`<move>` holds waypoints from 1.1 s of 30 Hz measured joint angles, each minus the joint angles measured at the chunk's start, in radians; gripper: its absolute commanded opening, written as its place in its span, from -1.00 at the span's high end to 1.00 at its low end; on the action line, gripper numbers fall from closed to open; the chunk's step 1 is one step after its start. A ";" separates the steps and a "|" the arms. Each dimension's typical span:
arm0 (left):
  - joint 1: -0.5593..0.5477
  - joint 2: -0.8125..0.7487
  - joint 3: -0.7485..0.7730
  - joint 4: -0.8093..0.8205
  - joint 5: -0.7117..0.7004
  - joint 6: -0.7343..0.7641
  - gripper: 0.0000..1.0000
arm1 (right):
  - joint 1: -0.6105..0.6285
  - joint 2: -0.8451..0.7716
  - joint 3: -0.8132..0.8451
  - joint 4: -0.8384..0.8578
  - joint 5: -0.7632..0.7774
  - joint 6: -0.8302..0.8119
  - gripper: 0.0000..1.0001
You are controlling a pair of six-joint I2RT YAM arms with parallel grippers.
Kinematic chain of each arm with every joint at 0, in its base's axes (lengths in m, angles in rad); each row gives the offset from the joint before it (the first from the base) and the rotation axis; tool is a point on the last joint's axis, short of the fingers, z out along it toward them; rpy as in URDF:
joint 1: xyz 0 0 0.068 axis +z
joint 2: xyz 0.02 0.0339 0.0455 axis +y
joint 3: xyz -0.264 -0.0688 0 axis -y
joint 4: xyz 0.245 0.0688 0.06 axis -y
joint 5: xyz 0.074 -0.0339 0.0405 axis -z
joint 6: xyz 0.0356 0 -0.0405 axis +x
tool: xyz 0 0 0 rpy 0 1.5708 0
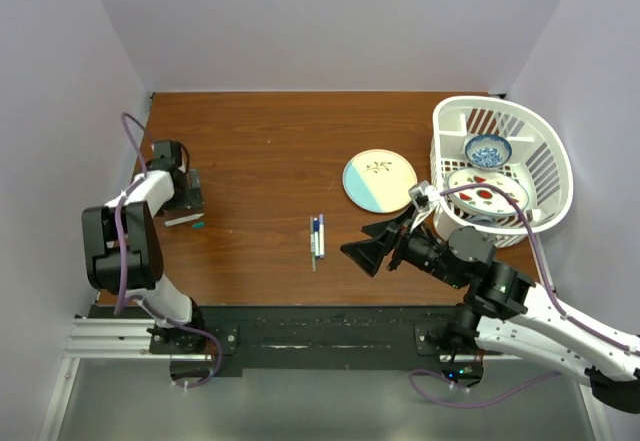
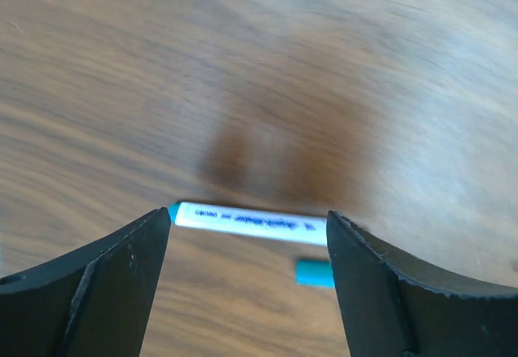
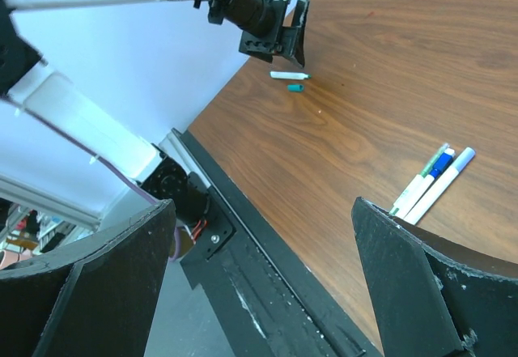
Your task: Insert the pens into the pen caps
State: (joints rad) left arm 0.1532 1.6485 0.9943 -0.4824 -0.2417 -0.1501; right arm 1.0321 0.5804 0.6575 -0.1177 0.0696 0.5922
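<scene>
A white pen (image 2: 251, 222) lies on the wood table with a small green cap (image 2: 314, 272) loose just beside its right end. My left gripper (image 2: 249, 248) is open and hovers over both, one finger at each end of the pen, holding nothing. In the top view the left gripper (image 1: 185, 211) is at the table's left side, with the green cap (image 1: 199, 226) by it. A small bunch of white pens (image 1: 316, 236) lies side by side mid-table, one with dark blue on it (image 3: 440, 165). My right gripper (image 1: 358, 248) is open and empty, just right of that bunch.
A pale two-tone plate (image 1: 380, 181) lies right of centre. A white basket (image 1: 545, 151) at the back right holds a blue bowl (image 1: 488, 149) and a patterned dish (image 1: 487, 191). The table's black front rail (image 3: 267, 268) runs along the near edge of the wood. White walls enclose the table.
</scene>
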 measured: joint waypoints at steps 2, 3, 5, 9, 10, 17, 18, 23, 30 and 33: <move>-0.051 -0.063 -0.038 0.032 -0.045 0.064 -0.53 | 0.000 -0.001 0.000 0.000 0.000 0.000 -0.89; -0.082 -0.093 -0.055 0.046 -0.064 0.094 -0.47 | 0.000 0.002 0.000 -0.001 0.000 0.000 -0.89; -0.132 -0.136 -0.075 0.072 -0.084 0.154 -0.31 | 0.000 0.007 0.000 -0.003 0.000 0.000 -0.89; -0.152 -0.155 -0.076 0.108 -0.061 0.303 -0.28 | 0.000 0.029 0.000 -0.003 0.000 0.000 -0.89; -0.158 -0.155 -0.076 0.108 -0.060 0.347 -0.25 | 0.000 0.036 0.000 -0.003 -0.001 0.000 -0.89; -0.214 -0.156 -0.076 0.092 -0.042 0.625 -0.11 | 0.000 0.112 0.033 -0.056 -0.001 -0.016 -0.89; -0.213 -0.157 -0.077 0.092 -0.043 0.653 -0.10 | 0.000 0.119 0.037 -0.061 0.000 -0.019 -0.89; -0.212 -0.169 -0.077 0.092 -0.031 0.772 -0.06 | 0.000 0.132 0.061 -0.081 0.000 -0.037 -0.89; -0.207 -0.169 -0.126 0.126 -0.047 0.812 -0.14 | 0.000 0.173 0.085 -0.090 -0.001 -0.060 -0.89; -0.185 -0.151 -0.136 0.147 -0.080 0.745 -0.08 | 0.000 0.182 0.085 -0.091 -0.001 -0.063 -0.89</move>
State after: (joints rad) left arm -0.0315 1.4979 0.8585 -0.3355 -0.3222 0.5949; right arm 1.0321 0.7624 0.7425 -0.2089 0.0689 0.5293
